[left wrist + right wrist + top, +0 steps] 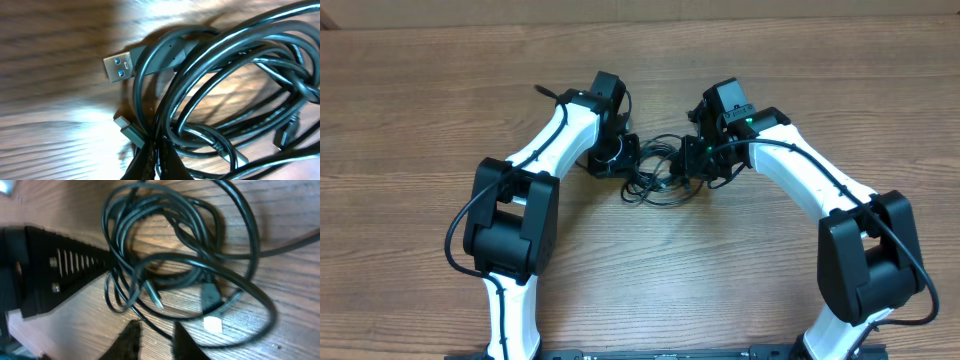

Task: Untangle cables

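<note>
The cables (658, 178) lie as a tangle of thin black loops on the wooden table between my two arms. In the left wrist view the cables (215, 52) fill the frame, with a silver USB plug (119, 68) at the left and a small plug (127, 128) beside my fingers. My left gripper (156, 146) is shut, pinching strands at the edge of the bundle. In the right wrist view, my right gripper (156, 332) stands open low over the table, one strand of the cables (170, 230) running between its fingers. A white-tipped plug (212, 324) lies just right of it.
Wooden table (420, 120) all round. The left gripper's black body (60, 272) shows at the left of the right wrist view, touching the bundle. Both grippers (620, 155) (705, 160) sit close together on either side of the tangle.
</note>
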{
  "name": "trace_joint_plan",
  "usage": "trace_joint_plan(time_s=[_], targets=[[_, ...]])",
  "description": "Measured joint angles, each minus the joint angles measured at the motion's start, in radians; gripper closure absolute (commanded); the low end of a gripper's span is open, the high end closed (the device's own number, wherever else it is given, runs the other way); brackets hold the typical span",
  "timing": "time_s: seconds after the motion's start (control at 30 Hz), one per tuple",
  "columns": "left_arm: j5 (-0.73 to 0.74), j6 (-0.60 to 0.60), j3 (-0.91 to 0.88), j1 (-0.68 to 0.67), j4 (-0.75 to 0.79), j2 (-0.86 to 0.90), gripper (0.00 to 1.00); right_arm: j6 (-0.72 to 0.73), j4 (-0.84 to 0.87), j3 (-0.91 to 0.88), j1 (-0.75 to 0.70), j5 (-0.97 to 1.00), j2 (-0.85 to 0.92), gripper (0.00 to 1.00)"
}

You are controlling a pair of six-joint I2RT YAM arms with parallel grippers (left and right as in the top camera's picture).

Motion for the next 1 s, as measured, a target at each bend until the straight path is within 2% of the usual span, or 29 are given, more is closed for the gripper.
trace_joint_plan(time_s=[0.27,0.63,0.67,0.77,0.87,0.93,1.0], targets=[[0.097,0.002,-0.014,-0.013,0.042,0.0,0.95,0.021,-0.049,0.0,-0.001,0.0,0.0,0.73],[0.106,0.107,0.055,-0.013,0.056,0.0,0.9,0.13,-0.061,0.0,0.0,-0.073,0.0,0.73],[0.099,0.112,0.056,-0.013,0.056,0.0,0.88,0.152,-0.061,0.0,-0.001,-0.074,0.0,0.74],[0.053,0.136,0.057,-0.013,0.056,0.0,0.72,0.207,-0.063,0.0,-0.001,-0.053,0.0,0.76],[0.011,0.159,0.057,-0.013,0.069,0.0,0.66,0.241,-0.062,0.0,0.0,-0.029,0.0,0.79],[-0.008,0.165,0.058,-0.013,0.088,0.0,0.57,0.253,-0.063,0.0,-0.001,-0.019,0.0,0.79],[-0.015,0.169,0.058,-0.013,0.107,0.0,0.53,0.278,-0.067,0.0,0.0,0.009,0.0,0.8]])
